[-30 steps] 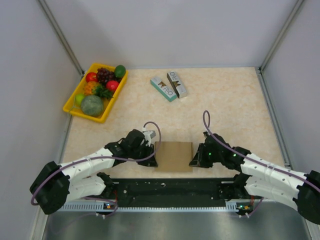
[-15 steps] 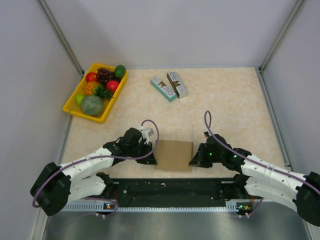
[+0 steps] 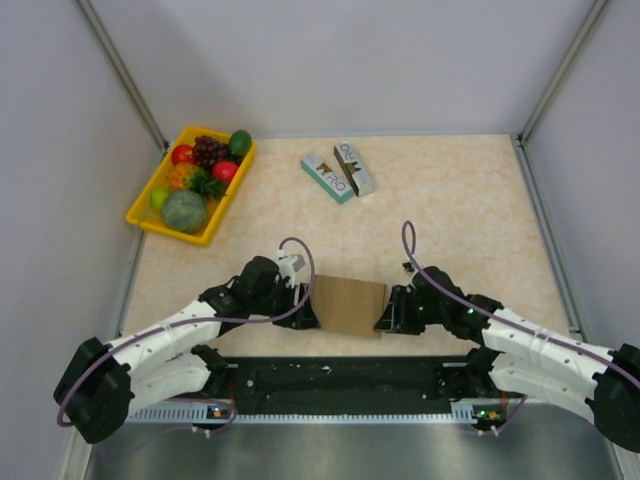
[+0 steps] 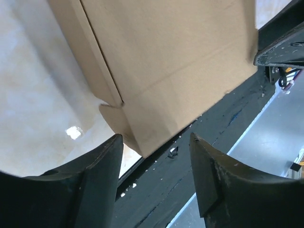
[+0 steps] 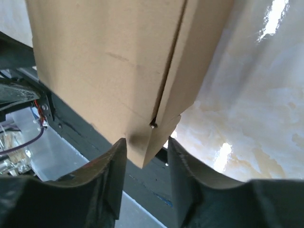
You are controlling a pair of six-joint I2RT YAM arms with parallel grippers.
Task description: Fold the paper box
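Jaws of the left gripper [image 4: 154, 142] stand apart around the left corner of the paper box [image 3: 348, 307]; the right gripper [image 5: 145, 142] likewise straddles its right corner, neither clamping. It rests on the table [image 3: 450, 200] between them, sides apparently folded, end flaps probably unfinished.

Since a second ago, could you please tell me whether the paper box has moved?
Yes, slightly: the paper box has shifted away from the black base rail, and it now sits a little skewed to it.
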